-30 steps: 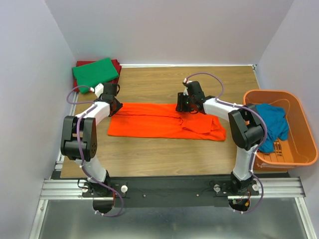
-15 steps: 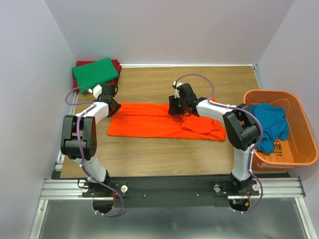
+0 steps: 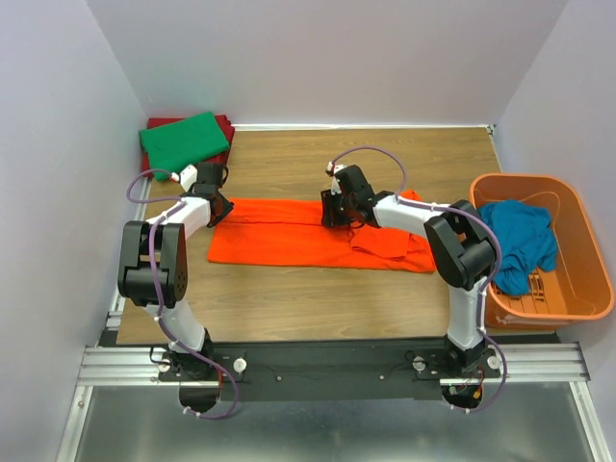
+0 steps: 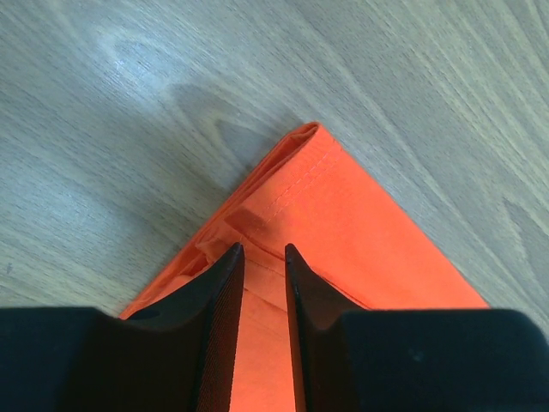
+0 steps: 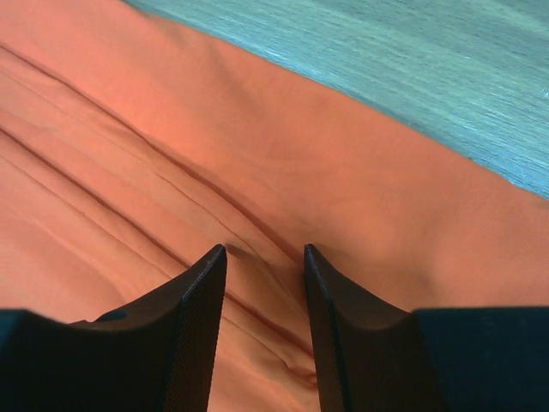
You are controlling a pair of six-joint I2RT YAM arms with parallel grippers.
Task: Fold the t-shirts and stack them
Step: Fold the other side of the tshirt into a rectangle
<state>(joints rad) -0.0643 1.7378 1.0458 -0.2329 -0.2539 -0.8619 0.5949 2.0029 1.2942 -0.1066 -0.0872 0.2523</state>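
4 tees: orange [image 3: 289,243], green [image 3: 183,141], red [image 3: 227,126], teal [image 3: 526,241]; left end effector [image 4: 262,251], right end effector [image 5: 263,250]: parted

One orange t-shirt [image 3: 289,239]; one green t-shirt [image 3: 183,141]; one dark red t-shirt [image 3: 227,124]; one teal t-shirt [image 3: 525,236]; one basket [image 3: 580,289].

Wood-grain counter [image 3: 289,159] in front of me, light brown w/ darker streaks. Rigid orange plastic basket [image 3: 575,276] at its right edge, to my right, slots in the base. Pale walls [image 3: 318,58] on 3 sides, close in. Silver metal rail [image 3: 125,364] along near edge, grey sheet [image 3: 327,433] below it.
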